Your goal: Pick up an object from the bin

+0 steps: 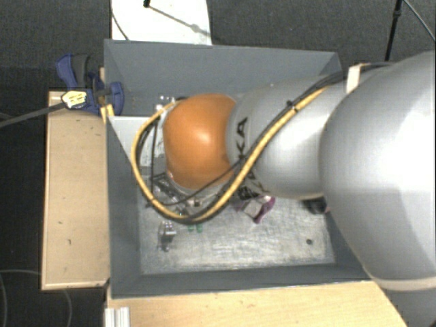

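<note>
**Arm Working Low in the Bin**

The arm is reaching in, and its orange wrist cover (197,138) is masking most of the gripper (169,197), which is hanging close above the grey bin (238,251) floor. Whether the gripper is spread or closed, or gripping anything, cannot be told. A small grey metallic piece (165,236) is lying just in front of the gripper. A green bit (194,228) is sitting just beside it. A purple object (257,208) is lying farther off, toward the arm's side.
</note>
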`<state>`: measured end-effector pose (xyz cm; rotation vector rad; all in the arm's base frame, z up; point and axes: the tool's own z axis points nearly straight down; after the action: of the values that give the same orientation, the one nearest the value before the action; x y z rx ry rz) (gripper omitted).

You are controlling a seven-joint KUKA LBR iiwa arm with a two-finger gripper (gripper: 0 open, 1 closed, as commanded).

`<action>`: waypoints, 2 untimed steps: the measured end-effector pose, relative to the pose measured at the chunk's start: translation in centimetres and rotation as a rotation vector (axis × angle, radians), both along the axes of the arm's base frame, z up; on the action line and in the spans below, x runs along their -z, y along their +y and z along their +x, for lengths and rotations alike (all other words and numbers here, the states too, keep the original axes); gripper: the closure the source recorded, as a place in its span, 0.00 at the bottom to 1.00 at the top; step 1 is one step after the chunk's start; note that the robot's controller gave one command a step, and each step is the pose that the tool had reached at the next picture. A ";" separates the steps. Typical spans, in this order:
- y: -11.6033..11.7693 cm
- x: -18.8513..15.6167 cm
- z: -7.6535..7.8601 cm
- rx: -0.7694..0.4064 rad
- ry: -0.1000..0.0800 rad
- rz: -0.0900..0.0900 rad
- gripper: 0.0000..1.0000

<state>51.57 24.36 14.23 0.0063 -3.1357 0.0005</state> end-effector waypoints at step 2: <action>-12.7 0.8 6.3 -0.135 -0.014 -0.002 0.00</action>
<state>57.92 11.68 13.41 0.2184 -3.1419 0.0036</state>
